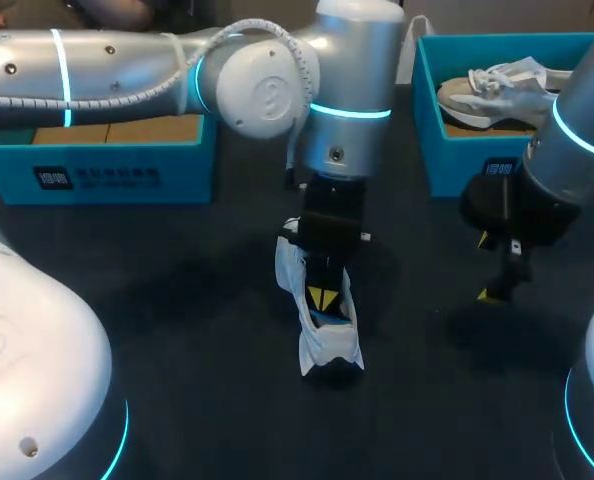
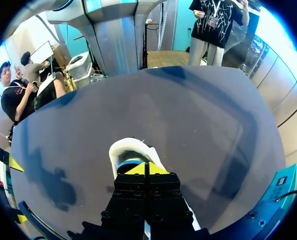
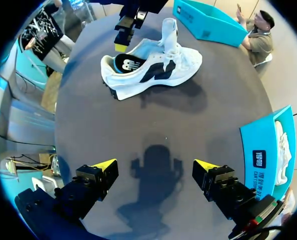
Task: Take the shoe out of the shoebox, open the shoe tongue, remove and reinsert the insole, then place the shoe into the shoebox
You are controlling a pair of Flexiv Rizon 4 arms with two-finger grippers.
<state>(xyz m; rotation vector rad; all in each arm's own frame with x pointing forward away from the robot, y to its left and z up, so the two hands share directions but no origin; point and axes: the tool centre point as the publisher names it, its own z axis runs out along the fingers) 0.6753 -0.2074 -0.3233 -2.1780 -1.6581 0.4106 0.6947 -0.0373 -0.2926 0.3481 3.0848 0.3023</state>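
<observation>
The shoe – white with dark side panels – stands on the dark table, out of both boxes and about midway between them. Its tongue sticks up from the opening.

The left arm comes in from the left and hangs at a tilt over the shoe. The left gripper points down into the opening at the heel end. Its yellow tips are pressed together with no gap showing in the left wrist view. A strip of blue insole lies right at the tips, inside the white heel rim. Whether the insole's edge is nipped between the fingers I cannot tell, as the tips hide that spot. From the right wrist view the same gripper sits just above the blue heel end of the insole, touching it or nearly so.

The right gripper hangs over bare table, well apart from the shoe and near the right box. Its fingers are spread wide with nothing between them, and its shadow falls on the table beneath.

The right box is blue and sits at the far right of the table, with a second shoe – pale, laces up – lying inside it. The left box, also blue, sits at the far left behind the left arm.
</observation>
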